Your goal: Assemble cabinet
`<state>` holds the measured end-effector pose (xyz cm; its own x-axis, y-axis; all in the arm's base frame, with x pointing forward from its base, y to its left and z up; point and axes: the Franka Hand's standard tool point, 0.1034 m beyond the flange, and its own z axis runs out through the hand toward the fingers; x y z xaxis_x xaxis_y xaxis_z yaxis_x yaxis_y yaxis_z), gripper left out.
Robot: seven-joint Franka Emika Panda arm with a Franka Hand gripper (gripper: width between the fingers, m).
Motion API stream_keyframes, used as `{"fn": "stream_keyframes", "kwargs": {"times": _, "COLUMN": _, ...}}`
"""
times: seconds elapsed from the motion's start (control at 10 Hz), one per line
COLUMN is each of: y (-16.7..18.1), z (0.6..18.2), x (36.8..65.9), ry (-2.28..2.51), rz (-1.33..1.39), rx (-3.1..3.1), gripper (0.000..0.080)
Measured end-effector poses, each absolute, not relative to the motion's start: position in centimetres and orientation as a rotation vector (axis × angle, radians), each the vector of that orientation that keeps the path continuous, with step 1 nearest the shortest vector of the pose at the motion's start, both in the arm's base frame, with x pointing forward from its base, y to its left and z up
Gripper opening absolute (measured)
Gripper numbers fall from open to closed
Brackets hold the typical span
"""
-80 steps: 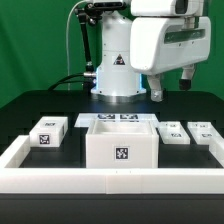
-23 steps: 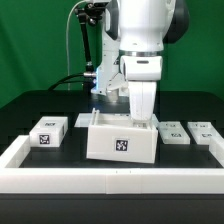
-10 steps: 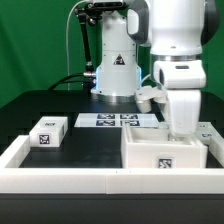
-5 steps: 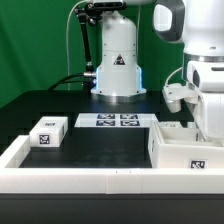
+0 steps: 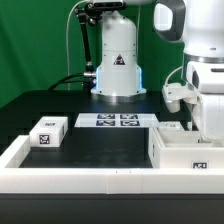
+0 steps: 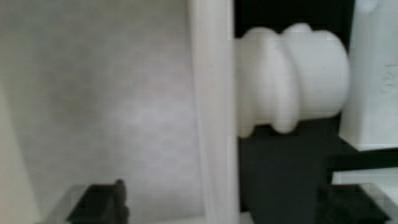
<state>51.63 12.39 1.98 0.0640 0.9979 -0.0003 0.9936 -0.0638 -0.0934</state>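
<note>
The cabinet (image 5: 182, 153) sits at the exterior view's far right, at the front of the black surface (image 5: 100, 150). Its tagged front face is close behind the white rail (image 5: 90, 180), and its right part is cut off by the picture edge. Only that view gives the whole layout. In it my arm (image 5: 205, 90) comes straight down onto the cabinet's open top, and my fingertips are hidden.

Only the wrist view shows them. My claw (image 6: 228, 205) straddles 1 thin upright wall (image 6: 214, 110) of the cabinet. 1 black finger (image 6: 98, 200) is over the pale inner side, and the other is on the outer side, above the dark surface. The 2 fingers stand wide apart, with a clear gap to the wall on each side, so I grip nothing.

Just outside that wall the wrist view shows a ribbed white piece (image 6: 294, 80), too blurred for me to tell what it is. In the exterior view a small white part (image 5: 170, 127) shows just behind the cabinet.

Farther out, the marker board (image 5: 118, 120) lies flat mid-surface in front of my base (image 5: 118, 60). 1 tagged block (image 5: 48, 132) stands well apart at the exterior view's left, near the rail's side arm.
</note>
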Motion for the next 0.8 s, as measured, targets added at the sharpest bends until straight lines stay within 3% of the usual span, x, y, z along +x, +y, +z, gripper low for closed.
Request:
{"fn": "stream_keyframes", "kwargs": {"times": 0.1, "y": 12.4, "z": 2.0, "x": 51.6, "ry": -2.101, "rz": 0.099, "rx": -2.241, "gripper": 0.0739}}
{"fn": "stream_keyframes", "kwargs": {"times": 0.2, "y": 12.4, "z": 1.9, "x": 51.4, "ry": -2.1, "rz": 0.106, "rx": -2.238, "gripper": 0.0781}}
{"fn": "stream_keyframes", "kwargs": {"times": 0.5, "y": 12.4, "z": 2.0, "x": 51.2, "ry": -2.101, "rz": 0.108, "rx": -2.237, "gripper": 0.0797}}
{"fn": "stream_keyframes", "kwargs": {"times": 0.8, "y": 12.0, "z": 4.5, "x": 50.0, "ry": -2.127, "rz": 0.092, "rx": -2.246, "gripper": 0.0797}}
